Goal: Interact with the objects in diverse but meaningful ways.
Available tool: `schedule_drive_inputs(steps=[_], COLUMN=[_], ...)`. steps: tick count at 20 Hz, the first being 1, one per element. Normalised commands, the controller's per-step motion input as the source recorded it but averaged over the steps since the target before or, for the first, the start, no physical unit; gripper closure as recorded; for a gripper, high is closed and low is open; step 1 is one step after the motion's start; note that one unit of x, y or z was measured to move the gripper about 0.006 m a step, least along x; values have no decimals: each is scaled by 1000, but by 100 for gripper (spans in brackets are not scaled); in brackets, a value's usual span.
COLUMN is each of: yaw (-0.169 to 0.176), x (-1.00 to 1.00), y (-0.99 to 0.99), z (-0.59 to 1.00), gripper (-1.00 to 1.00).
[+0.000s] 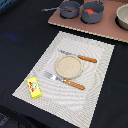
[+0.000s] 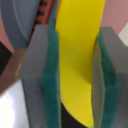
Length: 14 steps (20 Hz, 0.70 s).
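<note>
In the wrist view my gripper (image 2: 75, 80) is shut on the yellow banana (image 2: 79, 45), which stands between the two green pads (image 2: 50, 90). The gripper and the banana do not show in the exterior view. The yellow box with red marks (image 1: 34, 87) lies on the near corner of the placemat (image 1: 95, 100), towards the exterior view's left. The red round fruit (image 1: 90, 11) sits in a grey pot (image 1: 92, 16) on the pink board (image 1: 107, 30). A second grey pot (image 1: 69, 10) beside it holds something reddish-brown. I cannot tell whether that is the sausage.
A round tan plate (image 1: 68, 67) sits in the middle of the placemat between a wooden-handled knife (image 1: 80, 57) and fork (image 1: 65, 81). A pale bowl (image 1: 123, 17) stands at the exterior view's right edge. A grey pot wall (image 2: 22, 25) shows behind the gripper.
</note>
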Motion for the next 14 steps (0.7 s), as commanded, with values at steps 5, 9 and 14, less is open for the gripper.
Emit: schedule_drive_inputs(steps=[5,9,14], yaw=[-78,-76,-78], x=[864,838,812], y=[-321,-381,-416], z=[306,122,-21], gripper=[100,100,100])
